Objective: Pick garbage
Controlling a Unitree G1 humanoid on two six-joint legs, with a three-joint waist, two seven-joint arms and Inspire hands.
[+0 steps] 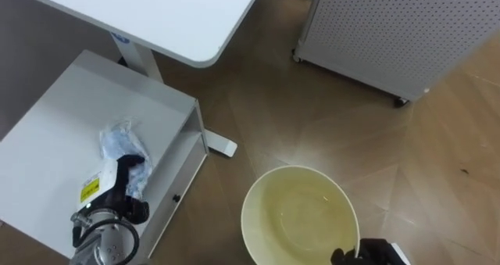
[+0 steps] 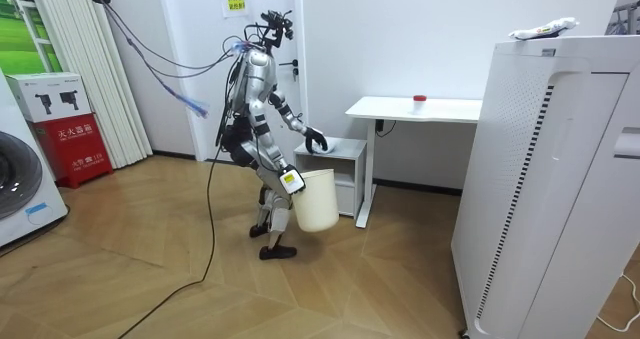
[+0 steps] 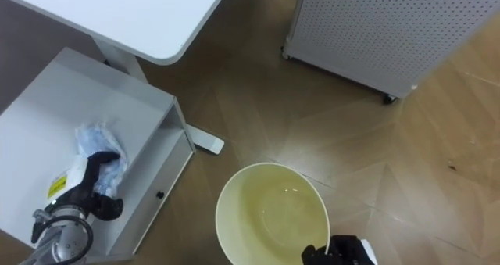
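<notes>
A crumpled blue and white plastic bag (image 1: 121, 142) lies on the low white cabinet (image 1: 55, 116) at the lower left. My left hand (image 1: 126, 179) rests at the bag's near end, its dark fingers curled over the plastic. A cream bucket (image 1: 258, 193) hangs over the wooden floor at the bottom centre and looks empty inside. My right hand (image 1: 371, 254) grips its rim at the lower right. In the room view I stand bent slightly toward the cabinet beside the desk, with the bucket (image 2: 318, 201) at my side.
A white desk (image 1: 156, 15) overhangs the cabinet's far side, and its foot (image 1: 223, 146) juts onto the floor. A white perforated unit on wheels (image 1: 391, 30) stands at the upper right. Open wooden floor lies between it and the bucket.
</notes>
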